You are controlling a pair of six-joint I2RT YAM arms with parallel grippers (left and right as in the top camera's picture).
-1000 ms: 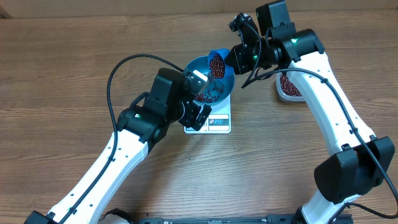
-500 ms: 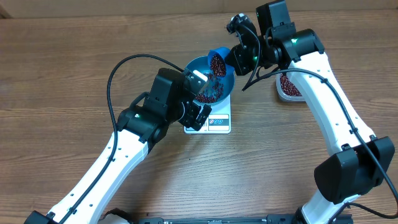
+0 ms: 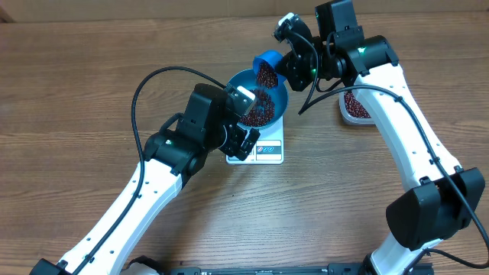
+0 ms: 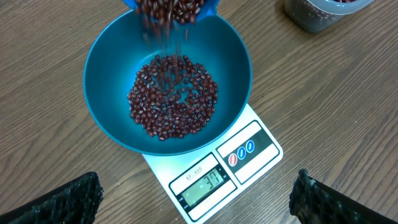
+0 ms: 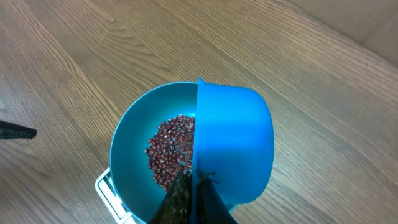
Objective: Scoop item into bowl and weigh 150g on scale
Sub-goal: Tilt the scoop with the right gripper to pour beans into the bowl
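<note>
On the brown wood-grain table (image 3: 76, 92), your two white arms meet over the weighing spot. Your left gripper (image 3: 246, 120) hangs above the scale's front edge with its jaws spread wide, holding nothing; its dark fingertips (image 4: 68, 202) frame the wrist view from below. Your right gripper (image 5: 193, 202) is clamped tight on the near end of the small blue plastic scoop (image 5: 236, 143) and holds it tipped above the far rim of the bowl.

The round, deep, bright blue plastic bowl (image 4: 106, 68) sits on the small flat white square scale (image 4: 249, 149). It covers the back part and leaves the front strip with its lit display showing. The clear plastic tub (image 3: 345, 114) stands to the right of the scale, apart from it and partly under your right arm, with more beans inside.

The small dark red-brown beans (image 4: 171, 102) lie in a loose heap in the bottom of the bowl. A blurred stream of them falls from the scoop's lip into that heap, and others fill the scoop's mouth.
</note>
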